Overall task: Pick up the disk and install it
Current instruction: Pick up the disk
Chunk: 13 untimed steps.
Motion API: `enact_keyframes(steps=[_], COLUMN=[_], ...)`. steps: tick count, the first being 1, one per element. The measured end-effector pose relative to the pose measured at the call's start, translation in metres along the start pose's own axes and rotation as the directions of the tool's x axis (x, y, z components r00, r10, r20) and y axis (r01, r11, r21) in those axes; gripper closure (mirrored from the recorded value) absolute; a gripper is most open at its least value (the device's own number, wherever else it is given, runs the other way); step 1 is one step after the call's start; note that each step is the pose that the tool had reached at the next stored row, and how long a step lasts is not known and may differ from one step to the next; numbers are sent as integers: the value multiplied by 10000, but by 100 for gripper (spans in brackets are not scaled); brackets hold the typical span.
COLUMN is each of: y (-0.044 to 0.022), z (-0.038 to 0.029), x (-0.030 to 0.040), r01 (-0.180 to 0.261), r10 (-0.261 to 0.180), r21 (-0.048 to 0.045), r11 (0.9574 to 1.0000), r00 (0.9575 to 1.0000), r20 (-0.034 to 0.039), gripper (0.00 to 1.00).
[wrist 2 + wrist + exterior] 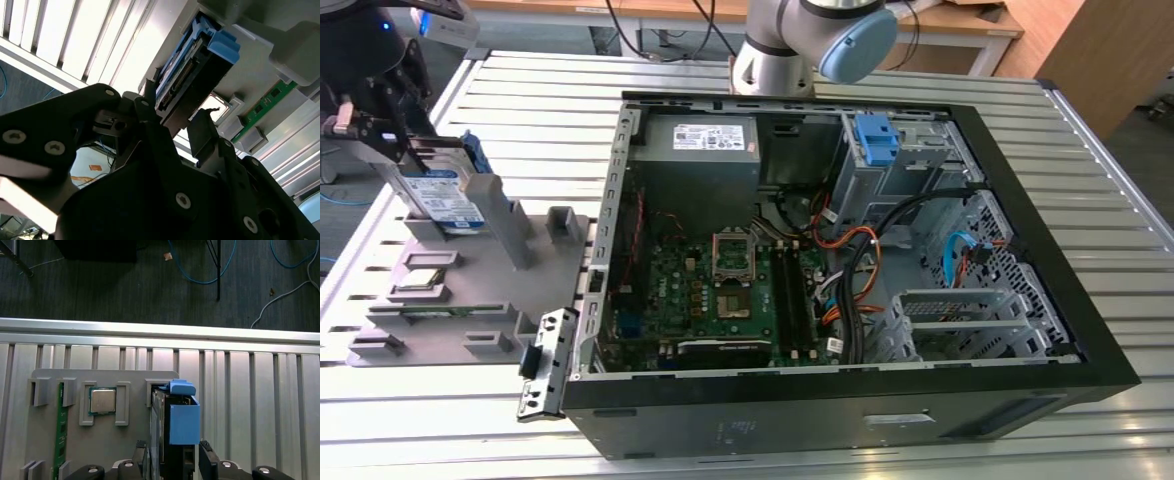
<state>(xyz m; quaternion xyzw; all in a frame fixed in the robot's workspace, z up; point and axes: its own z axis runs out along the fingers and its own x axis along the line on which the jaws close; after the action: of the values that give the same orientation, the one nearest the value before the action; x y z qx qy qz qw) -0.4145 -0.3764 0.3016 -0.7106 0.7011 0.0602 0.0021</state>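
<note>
The disk (443,197) is a silver drive with a blue-and-white label in a blue plastic frame. It stands on edge in a slot of the grey fixture (454,300) at the exterior view's left. My gripper (411,160) reaches down over its top edge. In both wrist views the black fingers (207,456) flank the disk (176,415), one on each flat side. In the second wrist view a narrow bright gap shows between the disk (192,70) and one finger (202,132). The gripper (172,120) looks open around the disk, which rests in its slot.
An open computer case (854,400) lies on the slatted table (1094,140), with a grey power-supply box (700,150), motherboard (720,290), loose cables (854,260) and a blue bracket (874,140) in the drive bay. The fixture also carries a processor chip (102,400) and a green memory stick (61,435).
</note>
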Motion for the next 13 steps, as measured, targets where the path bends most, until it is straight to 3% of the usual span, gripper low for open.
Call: enact_keyframes(steps=[3, 8, 9, 13], y=[0, 0, 0, 0], z=[0, -1, -1, -1], x=[0, 0, 0, 0], r01=[0, 0, -1, 0], r10=[0, 0, 1, 0], r21=[0, 0, 0, 0], r11=[10000, 10000, 10000, 10000], r00=[10000, 10000, 10000, 10000], r20=[0, -1, -1, 0], gripper=[55, 57, 64, 64])
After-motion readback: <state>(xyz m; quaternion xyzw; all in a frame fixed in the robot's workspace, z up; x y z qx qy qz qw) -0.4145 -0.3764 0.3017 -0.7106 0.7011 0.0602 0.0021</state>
